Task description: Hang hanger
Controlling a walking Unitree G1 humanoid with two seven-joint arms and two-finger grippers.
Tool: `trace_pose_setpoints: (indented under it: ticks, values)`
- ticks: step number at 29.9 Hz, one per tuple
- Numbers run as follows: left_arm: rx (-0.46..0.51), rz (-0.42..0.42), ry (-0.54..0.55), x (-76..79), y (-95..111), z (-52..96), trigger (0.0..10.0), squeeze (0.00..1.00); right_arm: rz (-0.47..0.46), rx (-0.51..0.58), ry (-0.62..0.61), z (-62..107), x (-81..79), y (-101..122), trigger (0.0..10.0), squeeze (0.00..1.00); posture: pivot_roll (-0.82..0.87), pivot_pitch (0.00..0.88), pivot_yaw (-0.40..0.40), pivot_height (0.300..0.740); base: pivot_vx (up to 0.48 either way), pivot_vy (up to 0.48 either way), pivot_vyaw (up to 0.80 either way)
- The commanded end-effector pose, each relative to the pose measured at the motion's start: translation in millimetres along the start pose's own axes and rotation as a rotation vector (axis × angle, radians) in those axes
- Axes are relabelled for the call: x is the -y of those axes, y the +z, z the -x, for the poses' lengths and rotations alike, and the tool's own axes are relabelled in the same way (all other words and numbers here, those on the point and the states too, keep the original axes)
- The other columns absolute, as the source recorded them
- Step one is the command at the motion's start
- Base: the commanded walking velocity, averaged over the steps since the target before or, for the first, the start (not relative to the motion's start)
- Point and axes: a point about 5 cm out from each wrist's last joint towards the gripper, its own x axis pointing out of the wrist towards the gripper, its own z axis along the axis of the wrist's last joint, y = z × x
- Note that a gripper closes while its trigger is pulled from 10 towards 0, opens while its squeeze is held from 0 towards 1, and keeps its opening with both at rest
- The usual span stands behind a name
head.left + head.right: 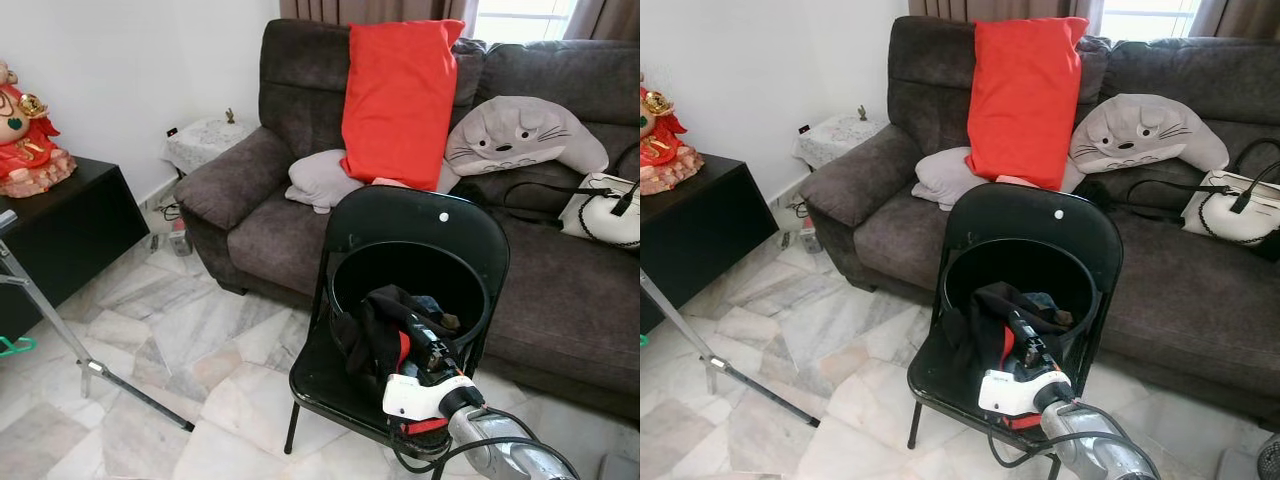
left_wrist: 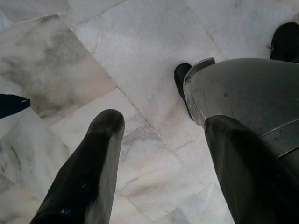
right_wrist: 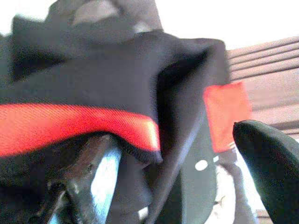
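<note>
A: Taking the black metal folding chair [image 1: 400, 240] as the landmark, how far along is the hanging?

B: Early, I'd judge. A round black plastic bucket [image 1: 345, 280] stands on the chair's seat, and a black garment with a red stripe [image 1: 375, 325] spills out of it over the front rim. The right gripper [image 1: 432, 352] is at the front of that bucket, in among the cloth.

A: Is it pinching the garment?

B: I cannot tell. In the right wrist view one black finger [image 3: 271, 158] stands free to one side of the fabric, and the other shows at the lower left, its tip under the red stripe.

A: And the hanger itself?

B: I can't make one out on the chair. A pale blue and dark piece [image 3: 93, 179] pokes from under the red stripe; that is the gripper's other finger. A slanted grey metal pole [image 1: 60, 330], well to the left of the chair, may be where things get hung. So lifting, carrying and hooking all seem left.

A: The left gripper [image 2: 159, 163]?

B: Hanging idle over the marble floor [image 2: 140, 46], fingers spread with nothing between them.

A: Any writing to read?

B: None legible. A white dot on the chair back, no lettering.
</note>
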Motion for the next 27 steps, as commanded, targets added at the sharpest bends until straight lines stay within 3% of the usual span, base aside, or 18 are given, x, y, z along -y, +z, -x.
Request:
trace_pose_setpoints:
  ticks: [1,7,16,17,23,27]
  values:
    - [-0.022,0.002,0.01,-3.6,-5,1.0,10.0,0.0,-0.031,0.039,-0.044,-1.6,6.7,7,10.0,0.0,0.01,0.014,0.088,0.74,0.0,0.0,0.0]
    - [-0.024,-0.001,0.005,-3.2,-5,0.9,10.0,0.0,-0.076,0.075,-0.06,6.8,5.4,17,10.0,0.0,0.01,0.014,0.089,0.74,0.0,0.0,0.0]
    - [-0.023,-0.007,0.002,-3.2,-4,0.8,10.0,0.0,-0.072,0.076,-0.047,4.8,2.9,12,10.0,0.0,0.0,0.008,0.094,0.74,0.0,0.0,0.0]
    - [-0.023,-0.007,0.002,-3.4,-4,0.8,10.0,0.0,-0.072,0.101,0.002,1.6,1.0,14,10.0,0.0,0.0,0.007,0.094,0.74,0.0,0.0,0.0]
    - [-0.023,-0.005,0.006,-4.1,-4,0.9,10.0,0.0,-0.005,0.14,0.087,-6.2,-0.9,12,10.0,0.0,0.01,0.007,0.097,0.74,0.0,0.0,0.0]
    - [-0.024,-0.006,0.01,-4.4,-5,1.0,10.0,0.0,0.027,0.152,0.096,-12.9,6.7,7,10.0,0.0,0.02,0.009,0.097,0.74,0.0,0.0,0.0]
